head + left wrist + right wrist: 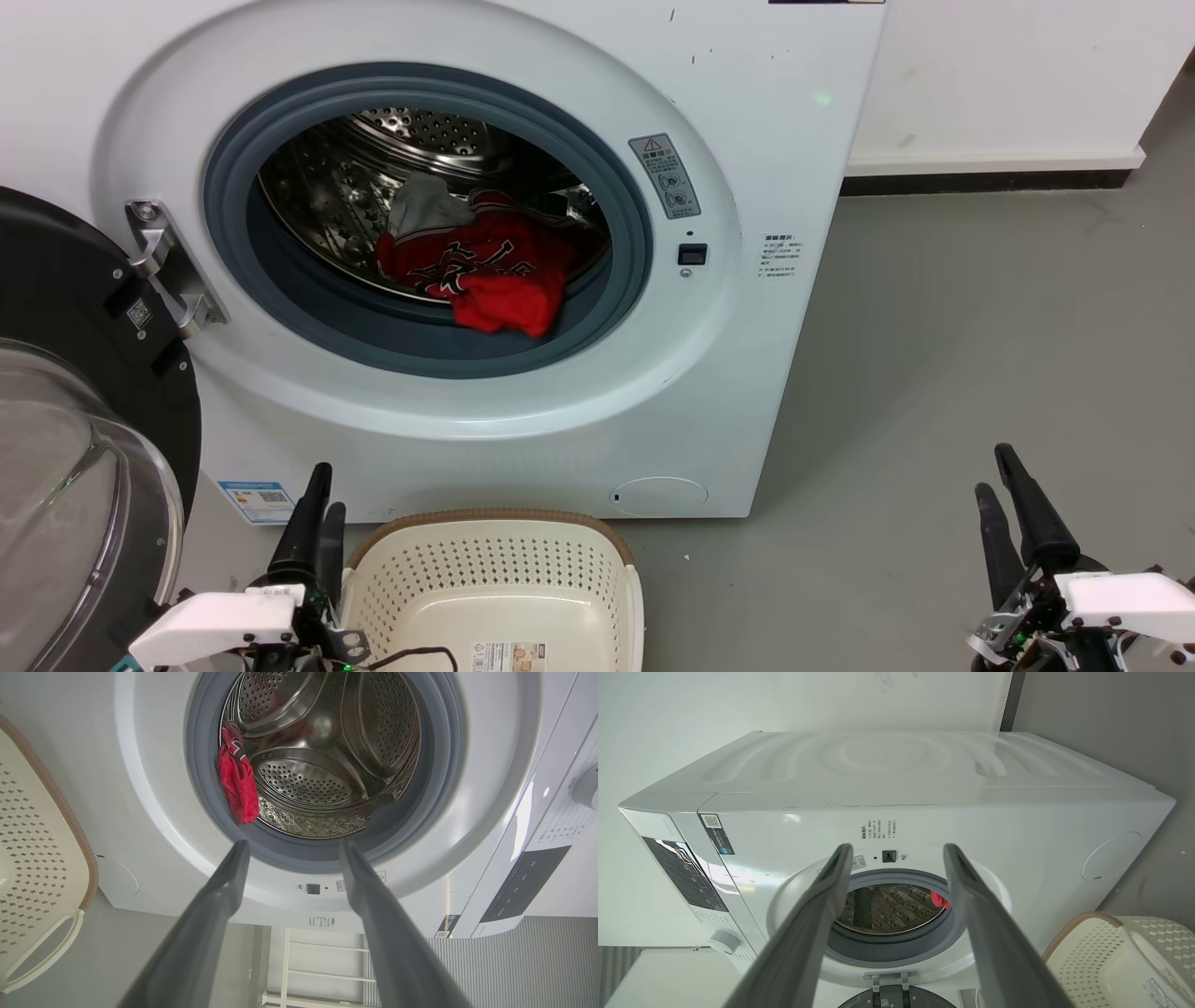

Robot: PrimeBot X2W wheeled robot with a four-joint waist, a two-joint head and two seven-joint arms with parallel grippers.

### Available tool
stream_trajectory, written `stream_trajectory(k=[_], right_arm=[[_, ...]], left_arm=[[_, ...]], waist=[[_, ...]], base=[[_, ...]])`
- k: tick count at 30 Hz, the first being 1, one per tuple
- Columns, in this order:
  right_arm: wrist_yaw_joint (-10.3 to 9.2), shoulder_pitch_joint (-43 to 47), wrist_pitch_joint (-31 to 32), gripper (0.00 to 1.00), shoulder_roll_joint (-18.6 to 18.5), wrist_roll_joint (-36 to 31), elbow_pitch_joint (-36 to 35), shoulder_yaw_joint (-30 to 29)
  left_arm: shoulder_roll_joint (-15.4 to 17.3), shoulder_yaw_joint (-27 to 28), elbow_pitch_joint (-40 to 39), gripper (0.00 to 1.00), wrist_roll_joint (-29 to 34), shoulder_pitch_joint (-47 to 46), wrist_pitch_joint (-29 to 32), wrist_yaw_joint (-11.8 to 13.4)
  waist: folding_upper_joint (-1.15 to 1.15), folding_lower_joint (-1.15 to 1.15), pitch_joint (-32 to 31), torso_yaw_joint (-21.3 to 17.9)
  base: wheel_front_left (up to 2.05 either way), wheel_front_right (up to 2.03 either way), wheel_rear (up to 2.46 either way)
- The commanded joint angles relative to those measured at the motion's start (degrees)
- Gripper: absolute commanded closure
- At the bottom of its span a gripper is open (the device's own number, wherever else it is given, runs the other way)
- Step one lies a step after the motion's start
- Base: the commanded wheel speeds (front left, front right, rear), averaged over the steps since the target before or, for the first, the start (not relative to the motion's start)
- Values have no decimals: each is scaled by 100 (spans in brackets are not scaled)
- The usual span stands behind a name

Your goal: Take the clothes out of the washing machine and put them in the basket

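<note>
1. Bright red jersey clothes (490,275) lie in the drum of the large white front-loading washing machine (775,140), one fold draped over the grey seal, easy to reach.
2. The low cream perforated plastic basket (485,519) waits on the floor just below, likely for a short carry.
3. The left gripper (327,490) and right gripper (993,471) hang low, fingers apart, empty.

Grey floor (980,327), white wall (1008,75), perhaps a white rack (285,961).
</note>
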Motion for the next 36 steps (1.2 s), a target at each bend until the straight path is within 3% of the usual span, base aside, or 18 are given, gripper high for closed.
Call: stream_trajectory(k=[1, 25, 36], right_arm=[[0, -39, -72, 0, -22, -193, -160, -9], [0, 313, -672, 0, -25, -3801, -1137, 357], [0, 510, -897, 0, -26, -4992, -1299, 494]], left_arm=[[16, 48, -174, 0, 180, -60, -73, 23], [28, -241, -1023, 0, 3114, 213, -671, 670], [89, -473, -1236, 0, 4318, 375, -897, 884]], waist=[[0, 0, 2, -1], [0, 0, 25, -30], [0, 0, -7, -48]], base=[[0, 0, 0], [0, 0, 0], [0, 0, 0]])
